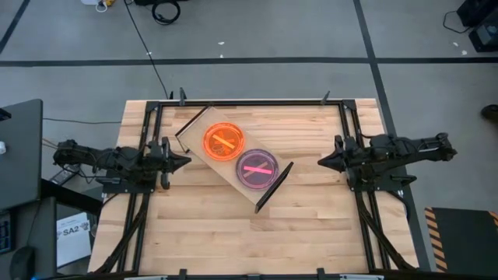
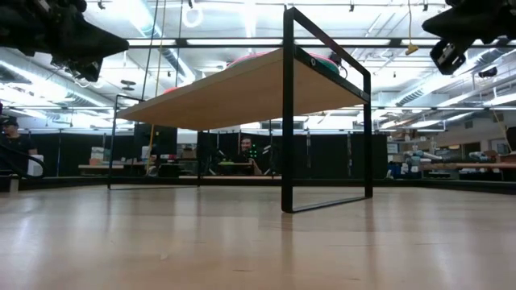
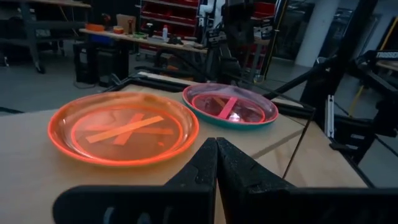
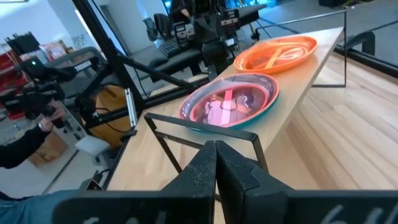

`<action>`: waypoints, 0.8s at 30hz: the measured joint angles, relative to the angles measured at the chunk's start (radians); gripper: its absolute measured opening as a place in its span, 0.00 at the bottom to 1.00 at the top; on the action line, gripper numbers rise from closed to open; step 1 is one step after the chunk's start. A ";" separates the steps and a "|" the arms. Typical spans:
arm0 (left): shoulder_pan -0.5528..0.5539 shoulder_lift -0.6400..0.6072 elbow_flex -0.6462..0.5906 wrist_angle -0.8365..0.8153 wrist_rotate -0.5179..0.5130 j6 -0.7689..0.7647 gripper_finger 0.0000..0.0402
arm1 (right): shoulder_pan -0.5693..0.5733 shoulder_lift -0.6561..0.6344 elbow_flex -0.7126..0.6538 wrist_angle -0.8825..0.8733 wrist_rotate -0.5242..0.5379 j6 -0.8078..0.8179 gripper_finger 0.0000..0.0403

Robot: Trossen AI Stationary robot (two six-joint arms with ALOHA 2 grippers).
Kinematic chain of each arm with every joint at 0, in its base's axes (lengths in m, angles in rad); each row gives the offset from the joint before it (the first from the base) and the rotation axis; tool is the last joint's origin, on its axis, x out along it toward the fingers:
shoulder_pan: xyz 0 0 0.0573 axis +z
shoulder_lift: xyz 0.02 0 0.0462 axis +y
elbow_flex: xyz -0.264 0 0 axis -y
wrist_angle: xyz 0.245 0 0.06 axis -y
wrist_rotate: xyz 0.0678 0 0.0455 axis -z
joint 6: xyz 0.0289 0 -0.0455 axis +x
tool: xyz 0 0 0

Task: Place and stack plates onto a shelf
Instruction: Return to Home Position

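Note:
The shelf [image 1: 233, 167], a light-wood board on thin dark end panels, stands slantwise at the table's middle. On it sit two stacks of plates: an orange stack [image 1: 223, 141] toward its far-left end and a pink-topped stack with a cyan plate under it [image 1: 257, 169] toward its near-right end. In the left wrist view the orange stack [image 3: 123, 127] is close and the pink stack [image 3: 230, 106] is behind it. My left gripper [image 1: 187, 161] is shut, just left of the shelf. My right gripper [image 1: 320, 162] is shut, right of the shelf. Neither touches anything.
The slatted wooden tabletop [image 1: 202, 233] is bare near the front edge. A dark frame [image 1: 257, 103] runs along the table's far edge and sides. In the low view the shelf's dark end panel [image 2: 326, 129] stands close to the camera. A person's hand [image 4: 50, 115] shows beyond the table.

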 joint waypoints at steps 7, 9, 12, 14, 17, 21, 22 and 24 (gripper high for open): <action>0.000 0.000 0.000 0.026 0.046 0.065 0.03 | 0.000 -0.091 -0.057 0.011 0.000 -0.002 0.04; 0.000 0.000 0.000 0.041 0.064 0.084 0.03 | 0.000 -0.111 -0.067 0.010 0.000 -0.009 0.04; 0.000 0.000 0.000 0.058 0.070 0.117 0.03 | 0.000 -0.140 -0.084 0.013 0.000 -0.031 0.04; 0.000 0.000 0.000 0.070 0.069 0.136 0.03 | 0.000 -0.159 -0.104 0.018 0.000 -0.058 0.04; 0.000 0.000 0.000 0.097 0.070 0.186 0.03 | 0.000 -0.187 -0.133 0.036 0.000 -0.080 0.04; 0.000 0.000 0.001 0.118 0.070 0.246 0.03 | 0.000 -0.217 -0.173 0.071 0.000 -0.082 0.04; 0.000 0.000 0.001 0.121 0.069 0.261 0.03 | 0.000 -0.222 -0.180 0.074 0.000 -0.082 0.04; 0.002 0.000 0.001 0.132 0.070 0.295 0.03 | 0.000 -0.221 -0.181 0.077 0.000 -0.080 0.04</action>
